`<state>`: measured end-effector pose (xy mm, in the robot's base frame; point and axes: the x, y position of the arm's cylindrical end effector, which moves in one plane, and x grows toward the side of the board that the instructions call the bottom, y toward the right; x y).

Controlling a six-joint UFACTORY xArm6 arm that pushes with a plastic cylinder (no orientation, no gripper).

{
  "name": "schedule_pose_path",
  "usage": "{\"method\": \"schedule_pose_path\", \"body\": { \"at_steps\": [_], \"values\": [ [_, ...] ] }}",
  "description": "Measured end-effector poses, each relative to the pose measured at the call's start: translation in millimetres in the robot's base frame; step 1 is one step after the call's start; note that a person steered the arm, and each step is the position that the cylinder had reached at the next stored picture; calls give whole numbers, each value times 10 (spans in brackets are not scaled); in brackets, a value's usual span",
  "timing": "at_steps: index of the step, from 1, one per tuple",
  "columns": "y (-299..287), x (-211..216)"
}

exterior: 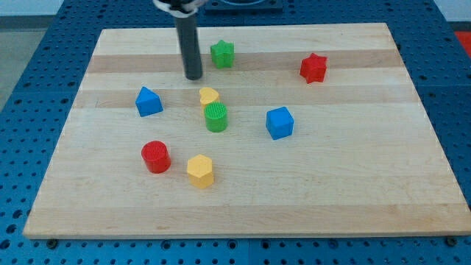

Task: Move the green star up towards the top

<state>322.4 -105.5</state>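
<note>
- Green star (222,54) sits in the upper middle of the frame, near the top edge of the wooden board (353,191).
- My tip (193,76) rests on the board just left of and slightly below the star, not touching it; it is a bare rod, with no pincer to open or close.
- Yellow heart (210,96) and green cylinder (216,117) lie below, at centre.
- Blue house-shaped block (149,101) is at left, blue cube (280,123) right of centre, red star (313,68) upper right.
- Red cylinder (156,157) and yellow hexagonal block (199,171) sit lower left.
</note>
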Motion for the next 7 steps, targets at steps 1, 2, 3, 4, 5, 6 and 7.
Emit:
{"method": "schedule_pose_path", "body": {
  "at_steps": [1,2,3,4,5,6,7],
  "values": [
    [421,-45],
    [916,-165],
    [790,-202],
    [124,-26],
    [-154,-46],
    [0,-231],
    [364,-290]
  ]
}}
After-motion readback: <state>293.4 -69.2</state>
